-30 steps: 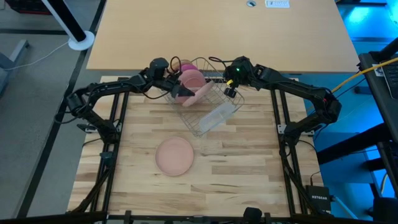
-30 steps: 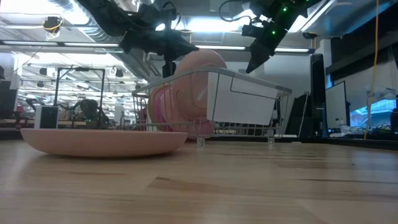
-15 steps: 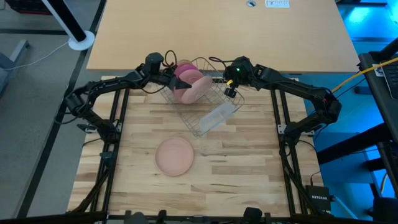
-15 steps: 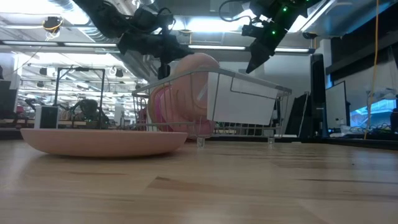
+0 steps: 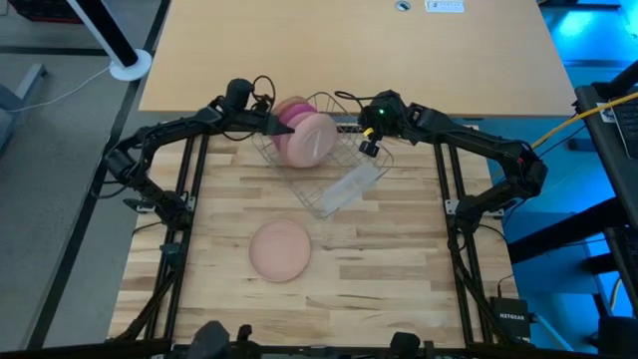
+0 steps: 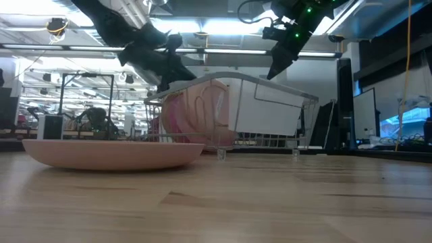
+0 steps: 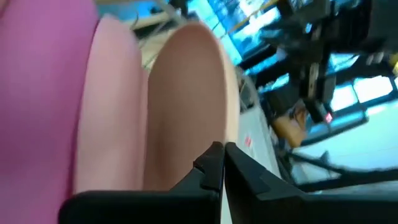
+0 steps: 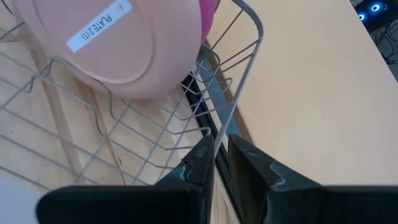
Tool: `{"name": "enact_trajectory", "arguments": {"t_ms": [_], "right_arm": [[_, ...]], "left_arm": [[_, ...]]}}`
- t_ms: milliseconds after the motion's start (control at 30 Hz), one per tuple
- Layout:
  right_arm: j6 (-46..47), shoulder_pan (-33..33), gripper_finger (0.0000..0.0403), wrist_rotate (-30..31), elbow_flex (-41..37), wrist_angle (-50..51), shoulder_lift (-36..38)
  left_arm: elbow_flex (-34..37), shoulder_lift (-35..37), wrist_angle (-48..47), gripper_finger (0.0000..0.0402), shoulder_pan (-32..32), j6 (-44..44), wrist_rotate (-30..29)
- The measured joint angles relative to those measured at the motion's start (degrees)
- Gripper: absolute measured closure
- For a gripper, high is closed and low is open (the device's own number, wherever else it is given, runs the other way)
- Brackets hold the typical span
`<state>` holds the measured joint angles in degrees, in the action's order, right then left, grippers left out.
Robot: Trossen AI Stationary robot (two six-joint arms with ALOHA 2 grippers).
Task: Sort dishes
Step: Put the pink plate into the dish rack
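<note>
Your left gripper [image 5: 271, 124] is clenched on the rim of the pale pink plate [image 5: 310, 139], which stands on edge in the wire rack [image 5: 334, 165] with the magenta plate [image 5: 291, 112] just behind it. Your right gripper [image 5: 367, 147] hovers still above the rack at the far side from the left one, jaws slightly open and empty. The tan-orange plate [image 5: 279, 249] lies flat on the table [image 5: 399, 269], well apart from both grippers, toward you. The risk, as I judge it, is the pink plate: it leans rather than sits firmly in the rack's slots, so a careless release by the left gripper could tip it over or roll it out. If your right arm knocks the rim, the whole rack moves and both standing plates may topple. The translucent cup [image 5: 351, 183] on the rack's near side could also work loose.
</note>
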<state>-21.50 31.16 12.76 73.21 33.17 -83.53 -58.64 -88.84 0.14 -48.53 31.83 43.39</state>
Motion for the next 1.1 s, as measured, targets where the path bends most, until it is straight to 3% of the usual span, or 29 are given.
{"name": "enact_trajectory", "arguments": {"t_ms": [233, 467, 800, 1100], "right_arm": [[-0.02, -0.02, 0.035, -0.11, 0.0, 0.01, 0.0], [0.0, -0.02, 0.035, -0.03, -0.02, 0.28, 0.02], [0.0, -0.02, 0.035, 0.08, -0.02, 1.89, 0.0], [-0.02, -0.02, 0.035, 0.08, -0.02, 3.09, 0.0]], "left_arm": [[-0.06, 0.11, -14.6, 0.0401, -0.01, -9.95, 0.98], [-0.08, 0.13, -16.67, 0.0388, 0.61, -17.6, 1.21], [-0.08, 0.31, -16.42, 0.0287, -0.29, -17.1, 1.31], [-0.12, 6.92, -19.54, 0.031, -5.35, -12.46, 1.02]]}}
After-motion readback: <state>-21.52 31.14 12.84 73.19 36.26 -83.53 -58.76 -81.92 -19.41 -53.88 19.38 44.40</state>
